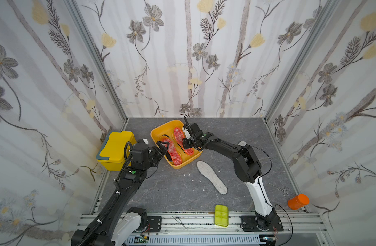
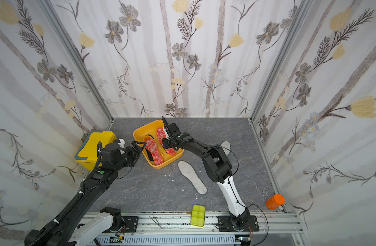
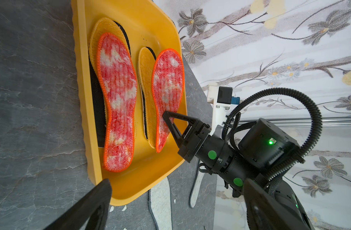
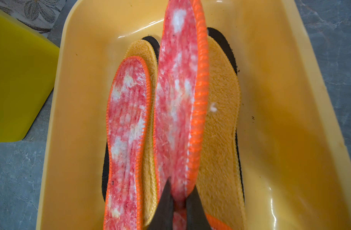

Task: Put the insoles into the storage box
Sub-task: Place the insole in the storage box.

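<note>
The insoles (image 3: 117,99) look light, thin and floppy, with fuzzy faces unlikely to slip, so an edge pinch near the heel suits them. The right gripper (image 4: 179,211), jaws almost closed, pinches one red-orange mottled insole (image 4: 178,99) near its heel. It stands on edge inside the storage box (image 1: 189,160), above an orange-yellow insole (image 4: 218,119). The left gripper (image 1: 163,147) gapes empty at the box's 8 o'clock. A grey felt insole (image 1: 211,176) lies at 4 o'clock.

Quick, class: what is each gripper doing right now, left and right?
Left gripper: open, holding nothing.
Right gripper: shut on the red-orange mottled insole.
</note>
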Available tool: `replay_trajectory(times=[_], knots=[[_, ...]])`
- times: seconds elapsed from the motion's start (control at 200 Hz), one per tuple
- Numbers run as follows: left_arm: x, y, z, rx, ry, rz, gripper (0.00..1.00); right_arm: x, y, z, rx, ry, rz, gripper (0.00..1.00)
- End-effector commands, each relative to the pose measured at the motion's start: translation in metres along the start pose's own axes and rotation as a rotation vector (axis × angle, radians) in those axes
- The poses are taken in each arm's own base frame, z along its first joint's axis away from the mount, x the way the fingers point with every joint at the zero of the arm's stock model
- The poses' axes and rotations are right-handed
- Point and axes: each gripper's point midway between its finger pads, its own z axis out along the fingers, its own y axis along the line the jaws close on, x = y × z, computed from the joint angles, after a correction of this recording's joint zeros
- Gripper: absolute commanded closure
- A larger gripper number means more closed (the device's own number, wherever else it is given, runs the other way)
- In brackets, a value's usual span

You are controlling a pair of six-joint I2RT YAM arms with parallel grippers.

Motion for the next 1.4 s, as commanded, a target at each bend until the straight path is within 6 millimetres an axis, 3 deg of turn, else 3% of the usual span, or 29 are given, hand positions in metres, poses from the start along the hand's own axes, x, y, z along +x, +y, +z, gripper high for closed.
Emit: replay_trajectory(times=[0.0, 1.394], knots=[[-0.002, -0.001, 0.000, 0.005, -0.009, 0.005, 0.00, -0.011, 0.004, 0.002, -0.015, -0.044, 0.003, 0.92], [-0.002, 0.001, -0.001, -0.001, -0.012, 0.003, 0.00, -0.009, -0.024, 0.027, 0.022, -0.043, 0.052, 0.76]])
